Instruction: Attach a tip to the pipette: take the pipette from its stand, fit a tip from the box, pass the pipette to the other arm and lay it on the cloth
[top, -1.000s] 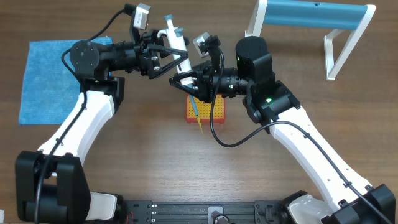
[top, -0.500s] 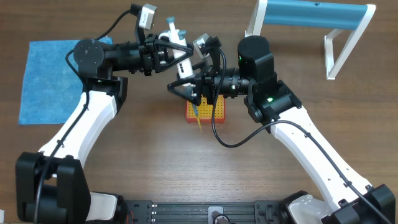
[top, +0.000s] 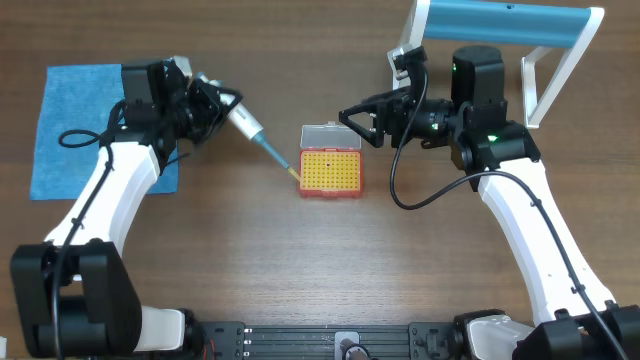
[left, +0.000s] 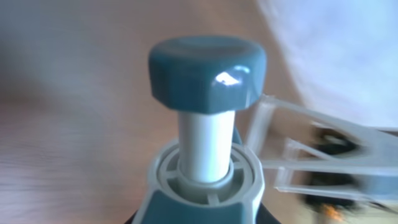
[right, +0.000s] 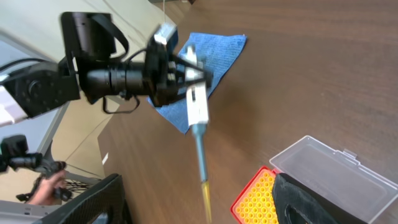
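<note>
One pipette (top: 248, 127) with one yellow tip (top: 291, 173) grasped in left jaws, right jaws released, one tip box (top: 330, 138), one cloth (top: 70, 120), one stand (top: 505, 22) on bench (top: 300, 260)

We count two arms, the left arm (top: 108, 200) and the right arm (top: 530, 235); one pipette (top: 245, 124), bearing one yellow tip (top: 291, 173); one tip box (top: 331, 173) with one clear lid (top: 331, 138), its racked tips too small for us to count; one blue cloth (top: 75, 120); and one stand (top: 505, 22).

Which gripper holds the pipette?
The left gripper, shut on the pipette near the blue cloth; the right gripper is open and empty.
</note>
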